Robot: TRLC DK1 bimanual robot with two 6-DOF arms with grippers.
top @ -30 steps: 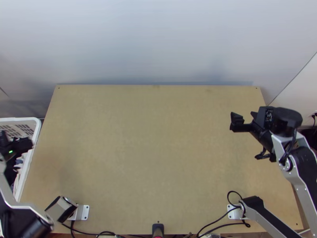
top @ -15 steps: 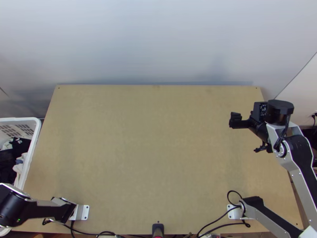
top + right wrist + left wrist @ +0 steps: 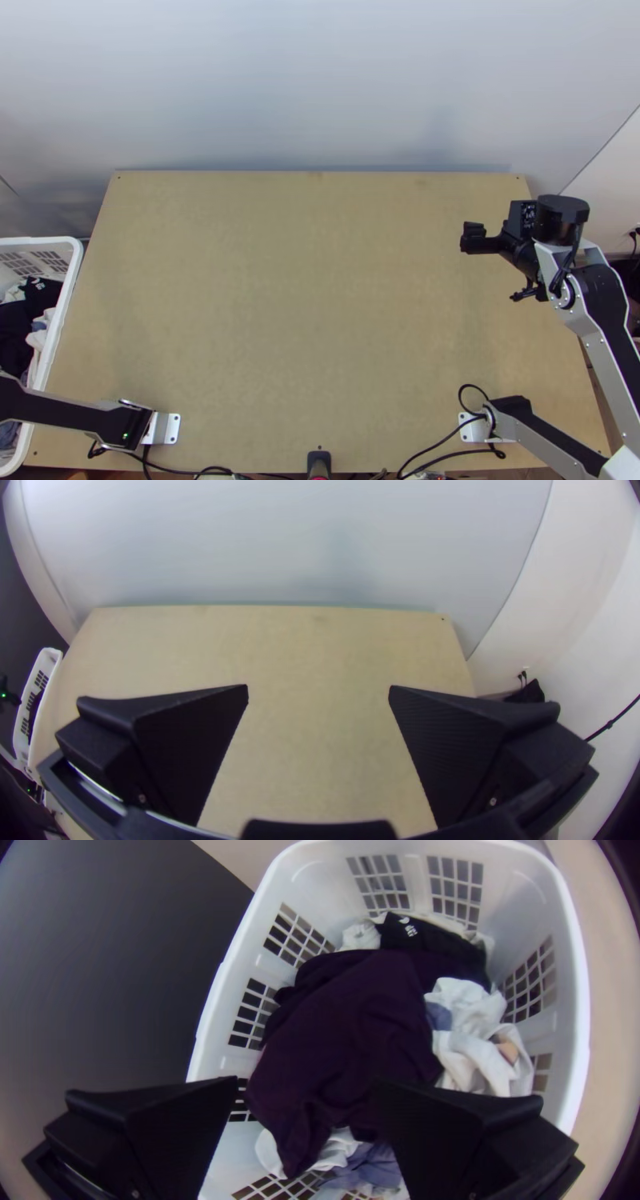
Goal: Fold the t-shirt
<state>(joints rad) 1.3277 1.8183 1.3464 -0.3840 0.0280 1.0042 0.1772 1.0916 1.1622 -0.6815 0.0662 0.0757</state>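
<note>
Table [image 3: 320,304], bunched dark purple cloth [image 3: 347,1033], left hand [image 3: 305,1083] and right hand [image 3: 478,238] spread wide, empty

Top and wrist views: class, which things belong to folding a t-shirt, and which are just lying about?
Belong: dark purple garment, possibly the t-shirt; basket; left gripper; right gripper; table.

Probably just lying about: black cable; dark object at the near edge.

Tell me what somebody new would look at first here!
Probably the light wooden table, stretching across the top view's middle. Next, the white plastic basket by its left edge, with crumpled dark purple cloth inside. Then the right arm's black two-fingered tool, open over the table's right side.
</note>
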